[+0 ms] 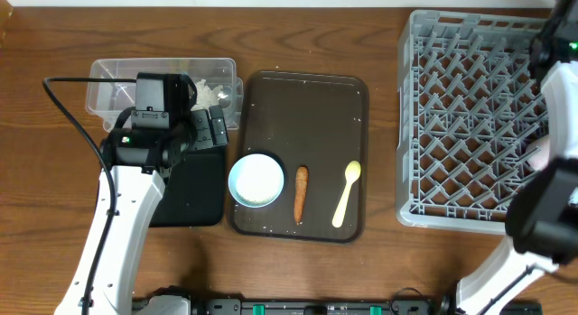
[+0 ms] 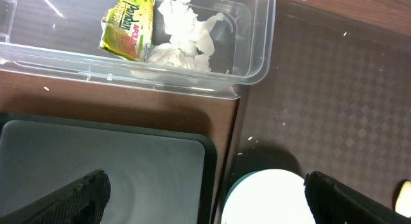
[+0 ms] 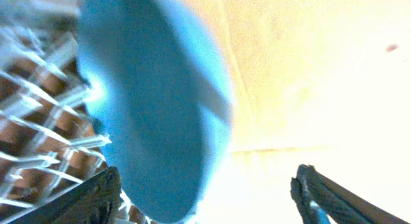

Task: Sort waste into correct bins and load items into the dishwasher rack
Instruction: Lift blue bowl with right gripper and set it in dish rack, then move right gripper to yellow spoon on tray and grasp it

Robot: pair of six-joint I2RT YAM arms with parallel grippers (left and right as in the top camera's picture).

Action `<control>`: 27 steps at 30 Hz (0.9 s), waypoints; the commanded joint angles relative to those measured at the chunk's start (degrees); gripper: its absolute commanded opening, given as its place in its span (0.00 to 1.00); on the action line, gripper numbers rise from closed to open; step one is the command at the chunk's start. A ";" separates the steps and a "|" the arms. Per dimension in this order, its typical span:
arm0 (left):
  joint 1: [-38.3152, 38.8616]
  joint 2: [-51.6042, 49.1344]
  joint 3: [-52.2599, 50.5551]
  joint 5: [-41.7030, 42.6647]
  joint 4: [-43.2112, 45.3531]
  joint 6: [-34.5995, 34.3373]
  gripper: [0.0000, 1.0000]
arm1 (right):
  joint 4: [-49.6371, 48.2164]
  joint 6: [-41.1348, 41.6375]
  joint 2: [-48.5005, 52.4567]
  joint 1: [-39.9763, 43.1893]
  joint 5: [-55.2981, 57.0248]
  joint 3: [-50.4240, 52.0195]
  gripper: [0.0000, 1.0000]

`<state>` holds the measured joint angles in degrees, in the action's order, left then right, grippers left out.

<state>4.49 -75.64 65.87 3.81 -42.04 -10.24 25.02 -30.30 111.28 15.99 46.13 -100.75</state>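
Note:
The yellow-green wrapper (image 2: 127, 25) and the white tissue (image 2: 183, 34) lie in the clear tub (image 1: 108, 91). My left gripper (image 2: 205, 205) is open and empty, hovering over the black tray (image 2: 109, 166) and the blue-rimmed white bowl (image 1: 256, 180). The carrot stick (image 1: 301, 192) and the yellow spoon (image 1: 347, 193) lie beside the bowl. My right gripper (image 3: 205, 198) is open over the grey rack (image 1: 470, 125). The blue bowl (image 3: 154, 102) stands on edge in the rack next to its left finger. The rice is out of view.
The bowl, carrot stick and spoon sit on the dark brown serving tray (image 1: 307, 98) between the bins and the rack. My right arm (image 1: 551, 198) covers the rack's right side. A black cable (image 1: 72, 116) runs left of my left arm.

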 commanded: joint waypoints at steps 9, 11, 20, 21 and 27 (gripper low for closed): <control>-0.31 -0.02 -0.02 -1.07 -0.15 0.55 0.98 | 20.70 19.39 -12.00 -6.43 -49.44 -0.28 0.71; -0.31 -0.02 -0.02 -1.07 -0.15 0.55 0.98 | 25.22 22.32 -11.52 -8.33 -57.77 -0.28 0.71; -0.31 -0.44 -0.02 -1.07 -0.07 0.55 0.99 | 39.28 33.97 -9.84 -23.71 -63.19 4.57 0.67; -0.31 -0.68 -0.02 -1.07 -0.09 0.55 0.98 | 39.32 35.41 -9.84 -25.49 -62.62 5.81 0.67; -0.31 -1.86 -0.07 -1.07 -0.15 0.55 0.98 | 37.92 45.79 -9.84 -35.89 -55.63 15.50 0.69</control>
<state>4.49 -76.60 65.87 3.62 -42.06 -10.24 63.29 7.73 101.10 -16.80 -12.84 -88.47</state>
